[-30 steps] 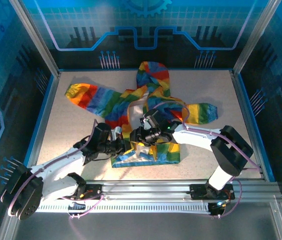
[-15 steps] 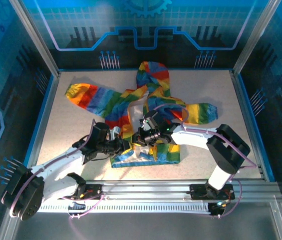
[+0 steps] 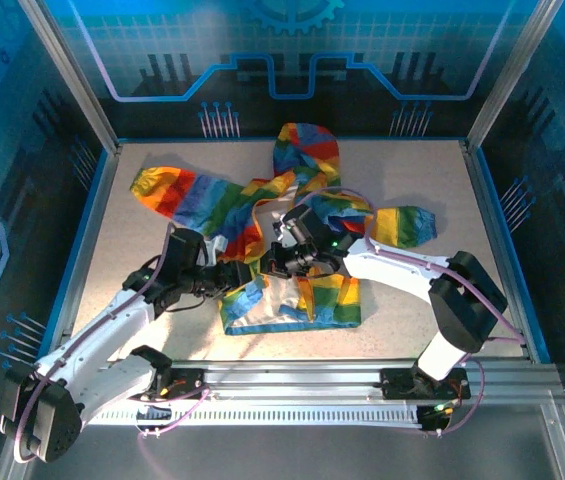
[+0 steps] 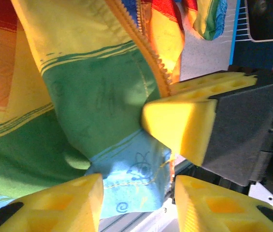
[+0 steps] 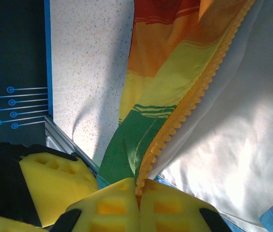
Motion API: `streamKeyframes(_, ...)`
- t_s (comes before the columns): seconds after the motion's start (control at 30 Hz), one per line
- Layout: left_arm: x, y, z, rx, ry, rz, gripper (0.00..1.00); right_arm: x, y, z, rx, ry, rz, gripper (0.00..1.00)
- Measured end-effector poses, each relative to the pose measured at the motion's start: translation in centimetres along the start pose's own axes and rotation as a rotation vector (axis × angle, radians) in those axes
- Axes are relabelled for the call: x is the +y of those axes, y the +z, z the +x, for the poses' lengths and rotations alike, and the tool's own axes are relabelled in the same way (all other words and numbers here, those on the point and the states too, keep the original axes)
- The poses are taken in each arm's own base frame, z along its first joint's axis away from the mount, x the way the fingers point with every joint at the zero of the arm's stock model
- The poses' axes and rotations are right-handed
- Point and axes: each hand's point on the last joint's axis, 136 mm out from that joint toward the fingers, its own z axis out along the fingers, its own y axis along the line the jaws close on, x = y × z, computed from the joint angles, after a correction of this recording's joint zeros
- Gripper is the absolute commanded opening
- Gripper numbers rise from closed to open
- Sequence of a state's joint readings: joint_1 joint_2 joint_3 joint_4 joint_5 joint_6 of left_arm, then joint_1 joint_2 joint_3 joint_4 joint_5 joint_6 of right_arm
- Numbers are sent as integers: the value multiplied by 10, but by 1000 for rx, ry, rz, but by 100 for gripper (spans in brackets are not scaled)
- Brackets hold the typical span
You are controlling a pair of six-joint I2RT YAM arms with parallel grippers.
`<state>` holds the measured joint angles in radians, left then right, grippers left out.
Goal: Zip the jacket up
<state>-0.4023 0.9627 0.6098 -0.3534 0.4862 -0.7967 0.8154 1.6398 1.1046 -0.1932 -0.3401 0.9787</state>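
Speckled table [image 3: 132, 300]: jacket [image 3: 307, 210] lies unzipped. Right gripper [image 5: 138, 193] pinches zipper [image 5: 184, 111] edge; left gripper [image 4: 137, 193] spread, hem between.

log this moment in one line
left pincer open | right pincer shut on orange zipper teeth | rainbow-striped shiny jacket unzipped

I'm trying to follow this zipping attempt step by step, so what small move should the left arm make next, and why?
Probably close the left jaws on the pale blue hem. They stand open with that hem of the jacket lying between them, while the right jaws are shut on the orange zipper teeth. Pinning the bottom would likely keep the fabric taut.
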Motion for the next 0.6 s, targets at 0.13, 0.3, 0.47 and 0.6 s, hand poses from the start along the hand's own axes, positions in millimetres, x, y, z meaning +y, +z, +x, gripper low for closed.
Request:
streamKeyframes(0.13, 2, 6, 2, -4, -28, 22, 43, -2, 0, 4, 13, 1, 12, 0)
streamKeyframes(0.3, 8, 14, 9, 7, -76, 42, 51, -3, 0, 4, 16, 4, 15, 0)
streamKeyframes(0.47, 12, 14, 10, 1, -101, 34, 61, -3, 0, 5, 17, 5, 17, 0)
streamKeyframes(0.6, 13, 11, 11, -22, -115, 39, 70, -3, 0, 5, 17, 5, 17, 0)
